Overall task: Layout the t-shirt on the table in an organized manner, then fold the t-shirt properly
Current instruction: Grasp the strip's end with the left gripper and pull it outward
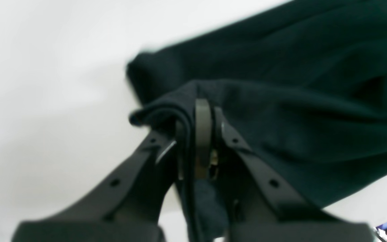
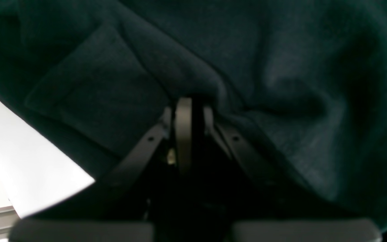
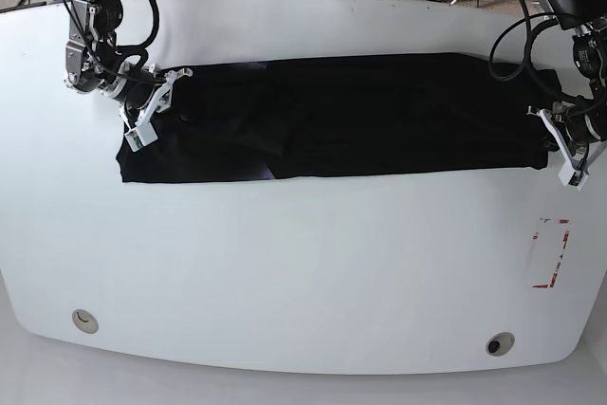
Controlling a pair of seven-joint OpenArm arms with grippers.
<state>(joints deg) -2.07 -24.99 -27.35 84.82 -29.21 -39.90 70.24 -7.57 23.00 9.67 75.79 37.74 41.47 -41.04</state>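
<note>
I am mid-fold. My left claw (image 1: 198, 134) and right claw (image 2: 188, 129) each pinch an end of the black t-shirt (image 3: 341, 116). Next, I should let go of both ends.

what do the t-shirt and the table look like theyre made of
The t-shirt: soft matte knit cloth, likely cotton; it shows a fine fuzzy weave, creases, and bunches where the left gripper pinches it. The table: hard, smooth, glossy white surface, perhaps laminate or coated board; it carries soft sheen and faint reflections.
</note>
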